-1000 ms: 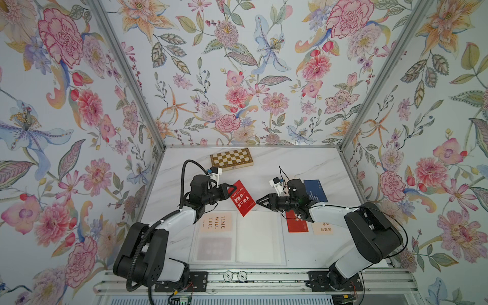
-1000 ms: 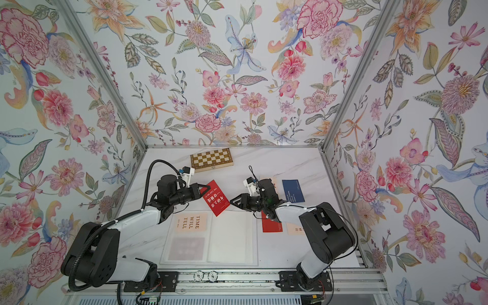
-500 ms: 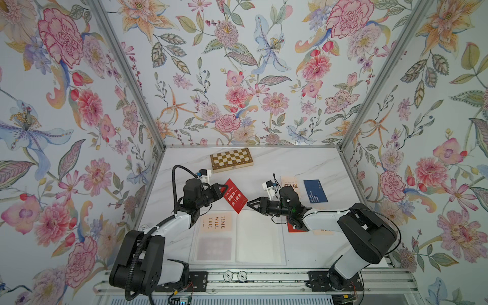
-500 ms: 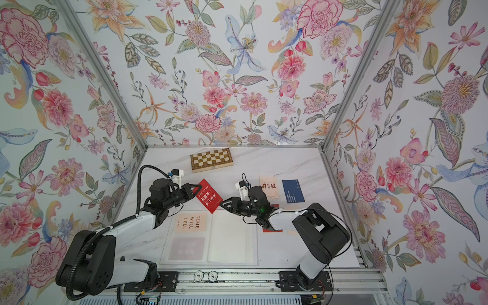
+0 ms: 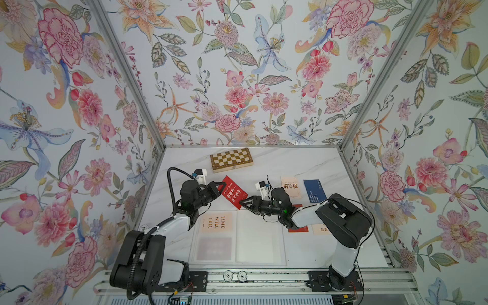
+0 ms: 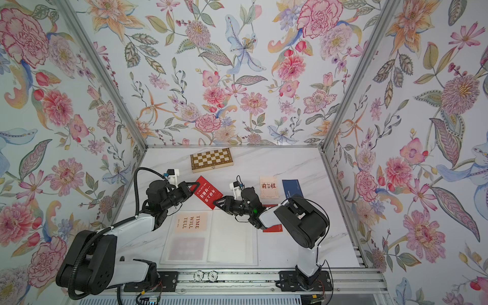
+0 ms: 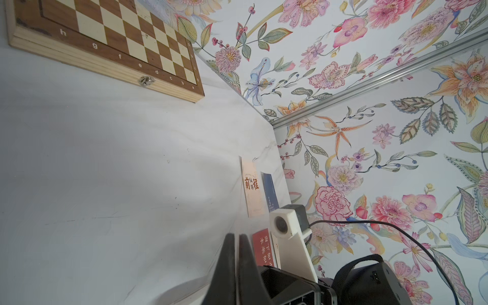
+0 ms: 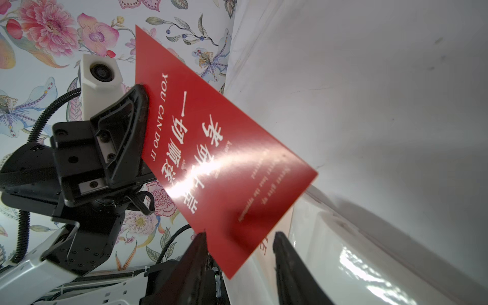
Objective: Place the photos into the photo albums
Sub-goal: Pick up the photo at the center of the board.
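The red photo (image 5: pixel 234 192), where do you have it? (Spotter)

Up in the air between my 2 arms, tilted, just beyond the far edge of the open photo album (image 5: pixel 260 237). My left gripper (image 5: pixel 218 188) is pinched tight on 1 short edge, the end by the "YOU CAN DO IT" line. (Me)

And the right gripper (image 8: pixel 239 237)? (Spotter)

Jaws partly apart, gripping nothing. In my right wrist view the photo's free corner sits between them (whether 1 jaw already touches it, I can't tell). (Me)

What does the handover turn on? (Spotter)

The long axis. It runs from the left gripper straight toward the right one, so the free short end points into the right's jaws. My right arm is the nearer 1 to that end and to the album's bare page. I'd judge the next move is to close there, on the edge and not only the corner, or the card may pivot. (Me)
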